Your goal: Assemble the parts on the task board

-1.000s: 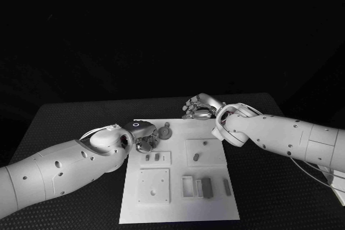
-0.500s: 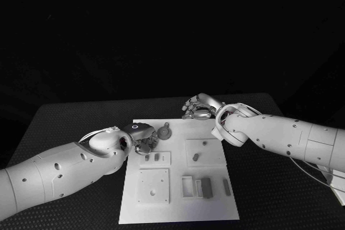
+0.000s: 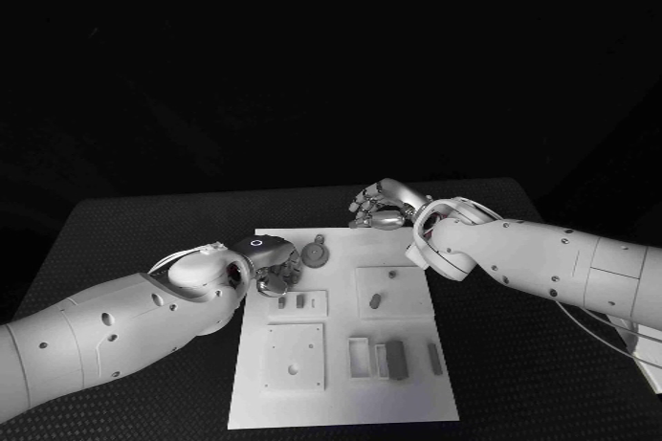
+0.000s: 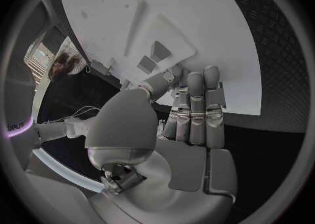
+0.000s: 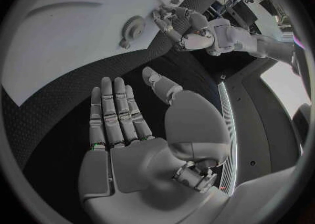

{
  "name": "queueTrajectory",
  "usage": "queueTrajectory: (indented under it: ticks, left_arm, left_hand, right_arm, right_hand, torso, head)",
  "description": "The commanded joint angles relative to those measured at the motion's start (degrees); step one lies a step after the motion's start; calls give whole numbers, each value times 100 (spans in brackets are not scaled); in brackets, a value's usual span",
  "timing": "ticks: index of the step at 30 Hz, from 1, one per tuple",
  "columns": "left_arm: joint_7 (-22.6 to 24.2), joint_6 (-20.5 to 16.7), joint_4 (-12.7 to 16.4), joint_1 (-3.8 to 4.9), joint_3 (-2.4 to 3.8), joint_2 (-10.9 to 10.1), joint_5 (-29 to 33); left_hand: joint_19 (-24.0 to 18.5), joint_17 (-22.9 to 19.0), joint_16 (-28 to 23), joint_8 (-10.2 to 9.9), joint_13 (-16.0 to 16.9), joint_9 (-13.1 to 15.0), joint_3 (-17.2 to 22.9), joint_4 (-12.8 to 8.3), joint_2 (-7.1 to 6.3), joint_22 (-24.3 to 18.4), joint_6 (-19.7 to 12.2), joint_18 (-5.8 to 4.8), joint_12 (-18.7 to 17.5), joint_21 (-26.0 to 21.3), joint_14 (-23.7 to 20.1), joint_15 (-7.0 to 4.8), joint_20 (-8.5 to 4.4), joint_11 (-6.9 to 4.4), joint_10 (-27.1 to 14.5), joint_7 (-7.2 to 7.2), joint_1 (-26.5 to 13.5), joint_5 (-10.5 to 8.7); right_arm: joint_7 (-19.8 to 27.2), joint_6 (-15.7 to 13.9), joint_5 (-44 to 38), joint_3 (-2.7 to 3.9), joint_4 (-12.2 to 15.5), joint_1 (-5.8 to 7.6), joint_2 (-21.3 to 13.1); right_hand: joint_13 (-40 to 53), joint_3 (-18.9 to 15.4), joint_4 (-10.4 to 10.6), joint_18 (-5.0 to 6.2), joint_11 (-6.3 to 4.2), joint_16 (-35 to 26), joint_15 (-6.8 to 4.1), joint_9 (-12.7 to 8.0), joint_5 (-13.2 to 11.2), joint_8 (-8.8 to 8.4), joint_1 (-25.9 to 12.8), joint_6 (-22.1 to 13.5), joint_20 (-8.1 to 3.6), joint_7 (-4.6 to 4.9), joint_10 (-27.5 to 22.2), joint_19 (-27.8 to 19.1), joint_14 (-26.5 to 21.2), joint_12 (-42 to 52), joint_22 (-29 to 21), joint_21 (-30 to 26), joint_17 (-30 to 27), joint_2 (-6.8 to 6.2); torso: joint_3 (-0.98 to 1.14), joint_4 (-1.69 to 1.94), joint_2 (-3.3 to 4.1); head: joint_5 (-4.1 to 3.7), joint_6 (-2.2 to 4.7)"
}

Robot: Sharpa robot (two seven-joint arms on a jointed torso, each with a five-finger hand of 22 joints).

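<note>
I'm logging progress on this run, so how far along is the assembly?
Early, it seems. Done: nothing plainly assembled; grey parts such as the long bar lie loose on the task board. In hand: nothing; the left hand hovers by the gear-like part with empty fingers, and the right hand is open over the table beyond the board's far edge. Left: apparently all the fitting.

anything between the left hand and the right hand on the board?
Yes: in the head view a round gear-like part lies on the board between left hand and right hand.
</note>
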Motion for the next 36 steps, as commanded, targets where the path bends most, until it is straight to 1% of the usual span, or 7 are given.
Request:
queueTrajectory:
  ticks: [1,22,25,28,31,33,36]
  left_arm:
    - [-3,-19,0,-19,-12,-24,26]
    - [31,-424,-4,-19,13,-226,76]
    - [74,-518,-37,-18,70,-292,370]
    - [131,-662,-61,-18,137,-366,617]
    - [203,-832,-61,-16,195,-494,1321]
    - [259,-953,-60,-15,215,-557,1810]
    - [341,-1003,-50,-12,236,-654,2692]
  left_hand:
    - [-5,7,-22,-25,7,-6,-32,7,-58,7,-49,267,-32,-22,-31,-4,0,15,13,4,-11,30]
    - [35,69,-6,-32,37,-5,-24,2,-153,60,-112,271,-37,-22,2,-22,-13,-3,48,-23,37,30]
    - [-11,93,-33,5,31,10,26,14,-198,76,-63,259,-88,-57,-55,8,5,31,-31,-16,67,22]
    - [-196,75,-161,27,5,19,80,24,-214,60,-46,236,-152,-187,-246,96,78,116,-214,19,46,19]
    - [-271,60,-234,38,-12,25,77,41,-244,47,-48,242,-154,-263,-322,145,128,168,-340,25,-1,5]
    - [-298,54,-264,43,-20,30,41,57,-253,42,-54,249,-156,-296,-354,168,151,192,-404,42,-56,-8]
    - [-327,49,-297,49,-20,37,-40,88,-263,36,-64,254,-142,-336,-386,190,177,209,-436,71,-160,-18]
  right_arm:
    - [51,80,-7,2,-2,-3,-2]
    - [47,188,-169,2,-139,-3,-32]
    - [44,284,-484,1,-164,-3,-76]
    - [17,418,-711,1,-146,-3,-164]
    - [15,616,-941,-2,-147,-3,-233]
    - [1,712,-1133,-9,-112,-3,-303]
    - [-8,832,-1469,-31,-54,-4,-416]
  right_hand:
    - [-11,-25,-7,-77,27,-34,31,-6,-9,34,-20,-42,21,-13,21,-36,7,36,9,-36,10,-12]
    - [-61,-12,-33,-66,24,-49,19,-18,-9,50,39,-28,16,-21,24,-12,45,57,40,-44,47,-7]
    - [-119,-5,-53,-30,21,-34,-28,-24,-8,89,130,25,7,-43,39,89,155,89,79,-28,104,-14]
    - [-178,3,-47,10,-30,-26,-74,-19,-14,159,189,143,3,-83,173,204,273,115,111,-17,156,-11]
    - [-311,32,-38,80,-101,7,-158,-14,-14,247,205,315,-7,-155,449,405,469,-23,153,26,227,-18]
    - [-428,44,-34,154,-127,56,-246,-30,-14,273,196,381,-17,-179,631,611,677,-184,184,74,302,-5]
    - [-541,53,-32,252,-171,121,-365,-40,-9,314,193,478,-31,-217,866,880,953,-361,225,147,395,-7]
  torso:
    - [2,2,1]
    - [0,-1,-2]
    - [2,-2,-4]
    - [3,6,-3]
    - [2,4,1]
    - [4,-6,0]
    - [8,3,0]
  head:
    - [-2,-3]
    - [-14,31]
    - [-18,49]
    - [-33,73]
    - [-40,96]
    - [-40,109]
    - [-71,124]
